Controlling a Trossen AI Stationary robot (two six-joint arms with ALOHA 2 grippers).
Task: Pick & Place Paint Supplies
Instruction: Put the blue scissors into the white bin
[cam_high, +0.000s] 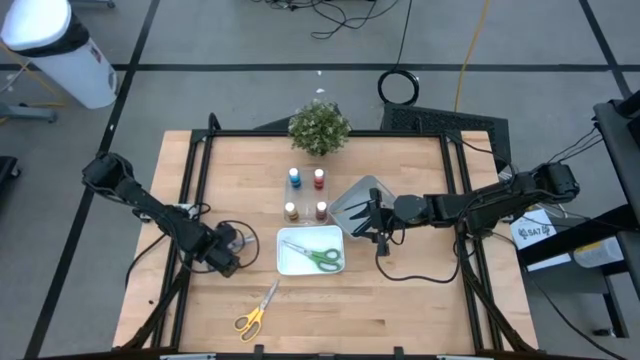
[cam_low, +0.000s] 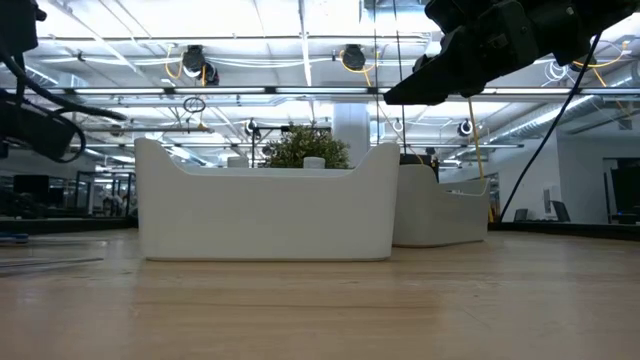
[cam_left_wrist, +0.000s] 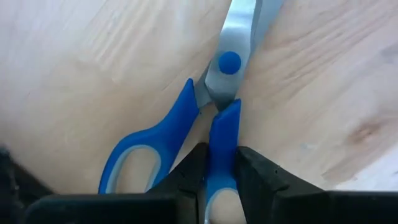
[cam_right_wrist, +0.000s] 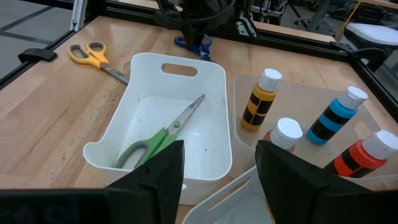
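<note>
A: Where is the left gripper now?

B: It is low on the tabletop, to the left of the white tray. Its fingers are clenched on one handle of the blue scissors, which lie flat on the wood.

A: And the right gripper?

B: It hangs above the grey tray, just to the right of the bottles. Its fingers stand apart and grasp nothing.

A: What lies inside the white tray?

B: The green scissors lie there, with the blades pointing toward the left end of the tray.

A: Where are the other supplies?

B: The yellow scissors lie on the tabletop, in front of the white tray. Four paint bottles stand upright in a clear tray, between the white tray and the potted plant. They are blue, red, brown-yellow and one more that I cannot tell well.
</note>
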